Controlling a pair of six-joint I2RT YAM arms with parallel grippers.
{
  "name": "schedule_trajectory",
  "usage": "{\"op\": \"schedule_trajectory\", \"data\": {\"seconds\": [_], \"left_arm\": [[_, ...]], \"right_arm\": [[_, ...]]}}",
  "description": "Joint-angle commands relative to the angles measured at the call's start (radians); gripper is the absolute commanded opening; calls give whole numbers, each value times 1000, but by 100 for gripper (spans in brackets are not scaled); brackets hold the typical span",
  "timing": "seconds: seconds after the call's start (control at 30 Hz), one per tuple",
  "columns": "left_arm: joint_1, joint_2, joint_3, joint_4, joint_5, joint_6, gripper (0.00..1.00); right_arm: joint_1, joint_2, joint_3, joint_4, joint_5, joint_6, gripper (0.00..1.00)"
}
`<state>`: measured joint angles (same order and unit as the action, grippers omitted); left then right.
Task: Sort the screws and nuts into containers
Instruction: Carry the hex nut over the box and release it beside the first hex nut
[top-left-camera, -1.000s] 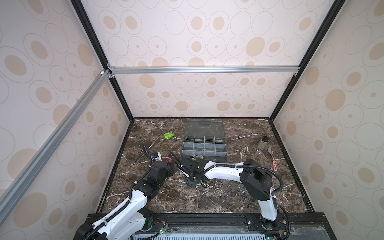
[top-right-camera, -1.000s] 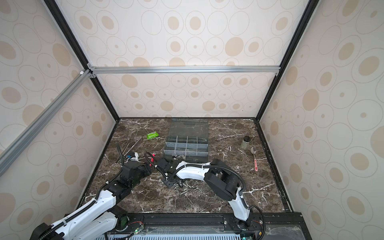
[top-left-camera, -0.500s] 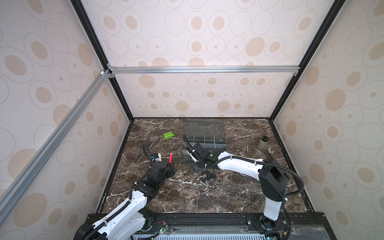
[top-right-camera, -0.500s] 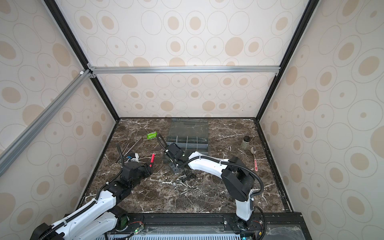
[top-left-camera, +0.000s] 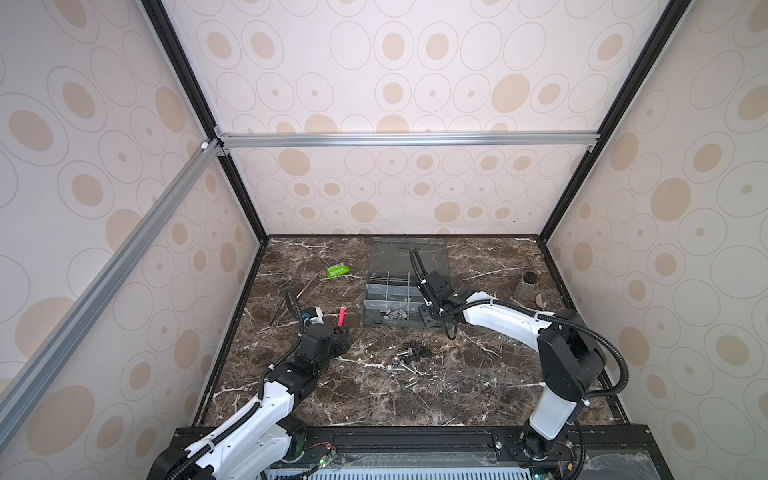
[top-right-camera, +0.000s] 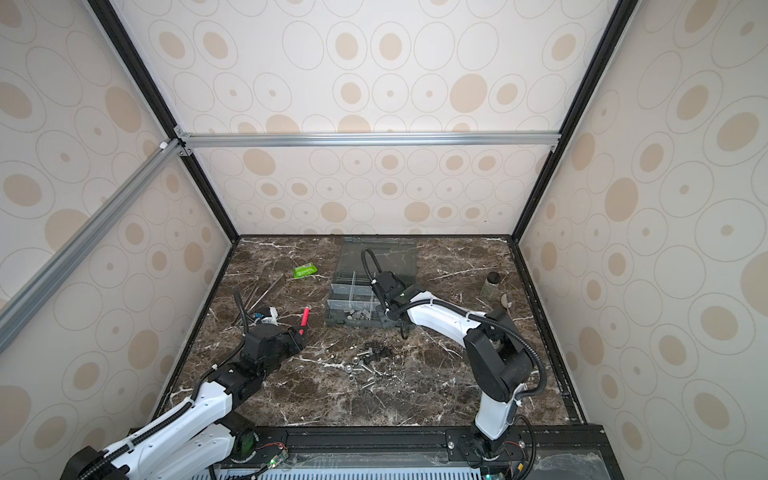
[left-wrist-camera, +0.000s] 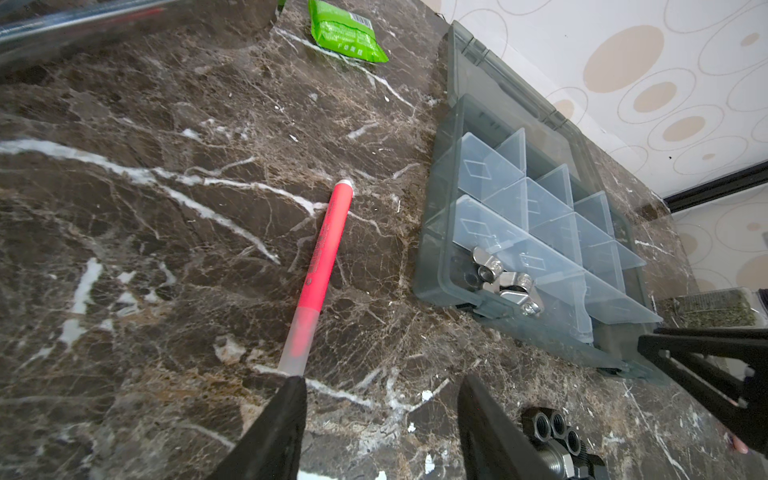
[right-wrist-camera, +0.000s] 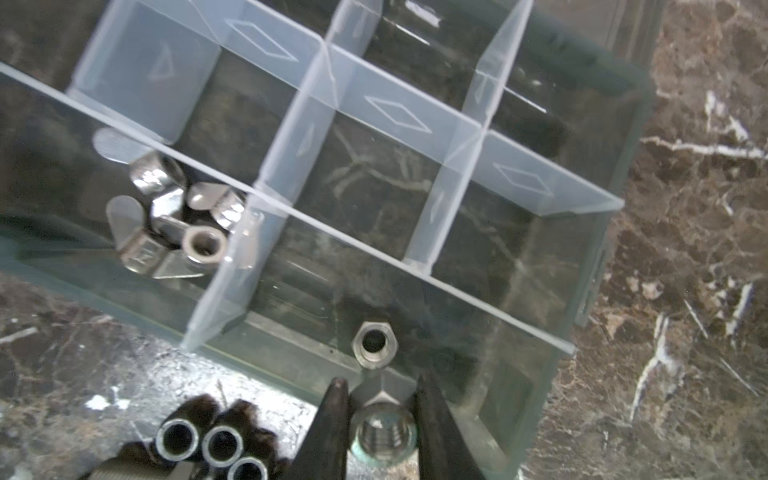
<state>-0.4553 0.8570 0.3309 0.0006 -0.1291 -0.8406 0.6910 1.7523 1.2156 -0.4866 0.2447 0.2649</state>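
My right gripper is shut on a silver hex nut over the front right compartment of the grey organiser box. A second hex nut lies in that compartment. Several winged silver nuts lie in the front left compartment. Loose screws and nuts sit in a pile on the marble in front of the box. My left gripper hovers open and empty left of the pile, with black nuts beside one finger.
A red pen lies just beyond my left gripper. A green packet and thin metal tweezers lie at the back left. A black-capped jar stands at the right. The box lid lies open behind the compartments.
My right gripper has swung from the left of the pile, right and back, to the box's front right corner with the nut in it. The left arm has not moved.
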Motion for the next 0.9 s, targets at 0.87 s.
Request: {"op": "schedule_trajectory", "data": {"seconds": [0.87], "left_arm": [[8,10,2,42,22,-19,59]], "right_arm": [[-75,-29,-48,36,-20,88,23]]}}
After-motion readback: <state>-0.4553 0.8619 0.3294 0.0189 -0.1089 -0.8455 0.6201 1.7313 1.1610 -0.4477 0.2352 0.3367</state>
